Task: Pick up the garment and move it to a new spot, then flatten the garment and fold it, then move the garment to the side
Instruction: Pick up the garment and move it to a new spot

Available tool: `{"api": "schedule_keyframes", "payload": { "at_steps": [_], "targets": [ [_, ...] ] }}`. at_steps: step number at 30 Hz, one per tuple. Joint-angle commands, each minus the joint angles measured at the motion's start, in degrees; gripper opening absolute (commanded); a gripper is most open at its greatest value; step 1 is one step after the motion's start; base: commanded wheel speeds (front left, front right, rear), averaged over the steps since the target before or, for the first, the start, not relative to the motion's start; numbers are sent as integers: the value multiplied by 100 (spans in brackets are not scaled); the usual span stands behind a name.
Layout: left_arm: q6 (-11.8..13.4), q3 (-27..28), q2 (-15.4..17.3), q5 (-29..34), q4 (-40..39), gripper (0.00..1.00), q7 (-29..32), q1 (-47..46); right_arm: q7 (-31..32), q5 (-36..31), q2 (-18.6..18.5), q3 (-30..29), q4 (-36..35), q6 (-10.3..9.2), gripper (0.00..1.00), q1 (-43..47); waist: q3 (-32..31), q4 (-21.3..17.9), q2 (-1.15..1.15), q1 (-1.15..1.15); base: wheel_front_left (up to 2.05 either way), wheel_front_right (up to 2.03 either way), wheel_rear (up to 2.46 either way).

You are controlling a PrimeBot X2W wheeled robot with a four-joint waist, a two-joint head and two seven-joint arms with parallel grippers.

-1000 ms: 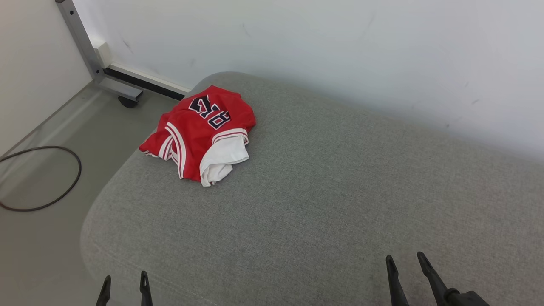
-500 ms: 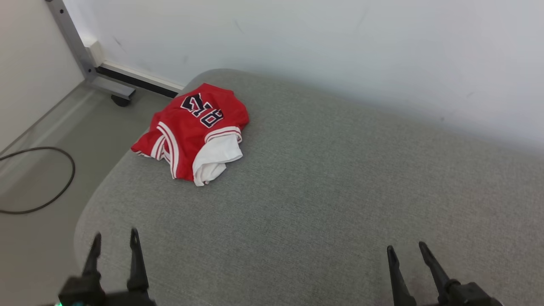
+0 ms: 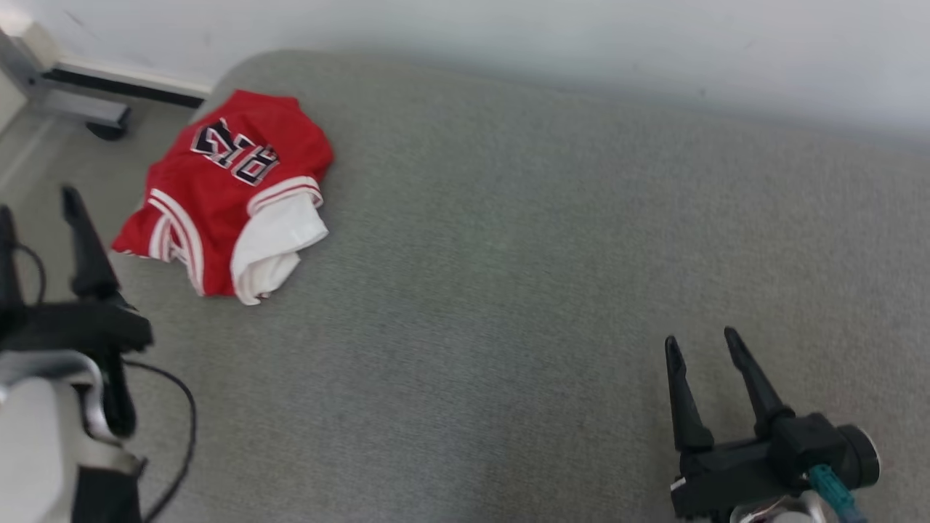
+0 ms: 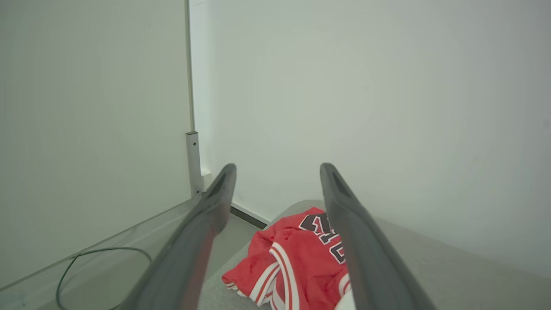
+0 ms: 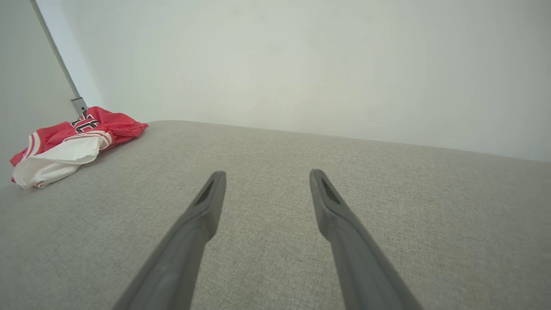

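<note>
Though crumpled into a heap, not yet lifted: red basketball jersey [image 3: 225, 189] in the upper left of the head view, dark lettering on top, white lining spilling out at its lower right, lying on the grey cushion [image 3: 508, 276] close to that cushion's rounded left edge. At the left border, left gripper [image 3: 36, 207], fingers spread, nothing between them, short of the cloth and not touching it. At the lower right, right gripper [image 3: 699, 338], likewise spread and empty, well apart from the jersey.

Left wrist view: both dark fingers framing the jersey [image 4: 297, 254] at the bottom centre, clear of it; bare floor [image 4: 112, 280] and a looped cable [image 4: 107, 248] at the lower left, beside the cushion's edge.

Right wrist view: parted fingers over bare upholstery; jersey [image 5: 73, 137] at the far left of the frame.

Likely trouble: pinching only the loose white lining or one top layer, so that the heap unrolls and drags rather than rising as one. Also possible: nudging the cloth leftward on approach and tipping it over the nearby edge onto the floor. Best taken from above, deep into the bunched red folds.
</note>
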Motion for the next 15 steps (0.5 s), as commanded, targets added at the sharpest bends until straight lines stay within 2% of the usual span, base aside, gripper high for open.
{"api": "schedule_keyframes", "payload": {
  "at_steps": [1, 5, 11, 15],
  "targets": [
    [-43, 31, 77, -32, 138, 100, -18, -192, 0, -33, 1, -15, -42, -14, 100, -111, 707, -616, -1, -1, 0, 0, 0],
    [-119, 97, 400, -261, 810, 100, 9, -865, 0, -96, 1, -32, -172, -14, 100, -375, 1117, -894, -1, -1, 0, 0, 0],
    [-171, 50, 977, -561, 1939, 100, 378, -1766, 0, -106, 3, 11, -488, -14, 100, -694, 1588, -1253, -1, -1, 0, 0, 0],
    [-175, -46, 1190, -809, 2563, 100, 753, -2178, 0, -104, 3, 53, -703, -14, 100, -804, 1766, -1427, -1, -1, 0, 0, 0]
  ]
}}
